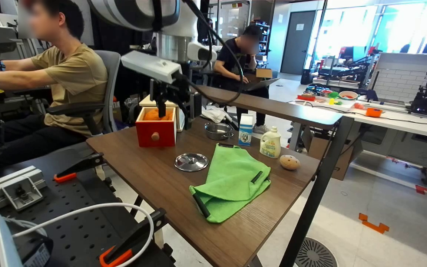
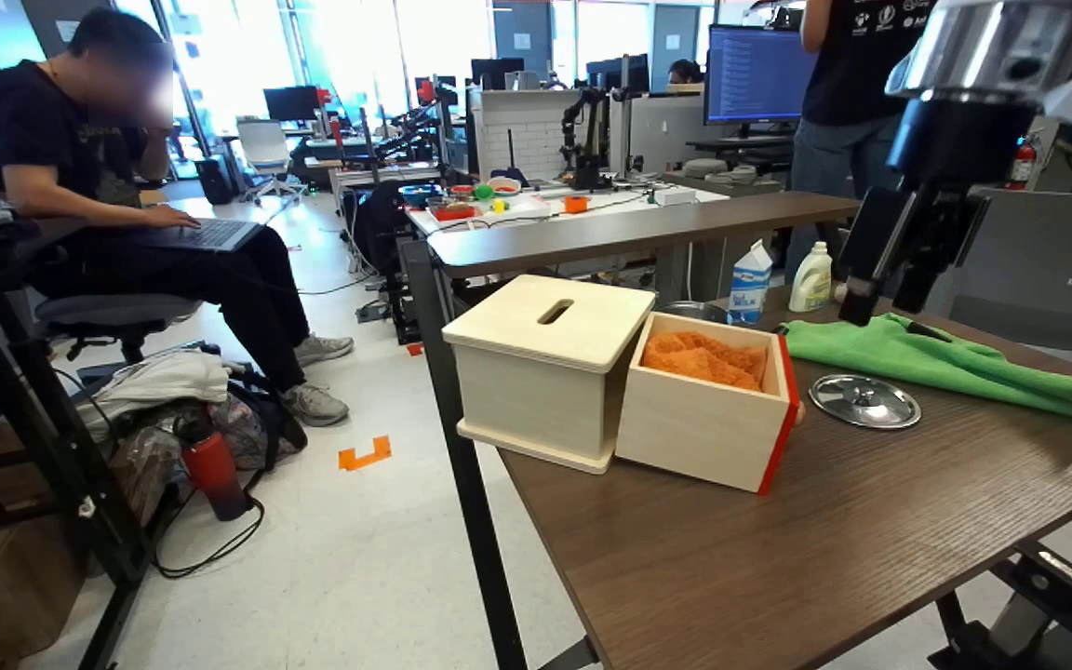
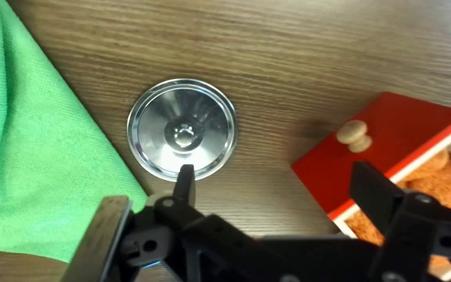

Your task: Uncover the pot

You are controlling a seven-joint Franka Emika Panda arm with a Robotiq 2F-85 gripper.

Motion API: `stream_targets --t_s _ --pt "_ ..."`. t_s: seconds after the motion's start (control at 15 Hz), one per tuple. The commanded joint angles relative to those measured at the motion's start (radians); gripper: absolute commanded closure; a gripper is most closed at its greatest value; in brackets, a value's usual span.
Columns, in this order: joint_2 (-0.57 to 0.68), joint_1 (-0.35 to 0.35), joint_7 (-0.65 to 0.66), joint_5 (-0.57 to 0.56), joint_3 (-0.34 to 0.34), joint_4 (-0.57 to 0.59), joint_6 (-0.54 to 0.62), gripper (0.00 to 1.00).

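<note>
One round lid (image 1: 191, 162) is laid below and clear of the gripper (image 1: 175, 118), whose jaws are spread wide, empty.

Pot (image 1: 214, 134) and lid (image 3: 182, 117) are showing silver, the cloth (image 1: 232, 172) green with black strips (image 1: 201, 205), the drawer front (image 1: 158, 127) red, the surface (image 1: 161, 161) brown woodgrain.

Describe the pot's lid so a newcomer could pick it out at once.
On the brown table, find the red-fronted box and the green cloth. The lid lies on the tabletop between them. It is a flat, shiny metal disc with a central knob, unlike the deeper open pot.
</note>
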Motion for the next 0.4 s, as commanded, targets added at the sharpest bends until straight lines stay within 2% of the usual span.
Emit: stream_targets --t_s 0.0,0.13,0.33 --pt "-0.045 0.061 -0.007 0.032 -0.059 0.006 -0.058 0.0" --pt "-0.087 0.083 0.002 0.027 -0.08 0.001 -0.08 0.0" --pt "-0.058 0.089 0.001 0.027 -0.085 0.001 -0.076 0.0"
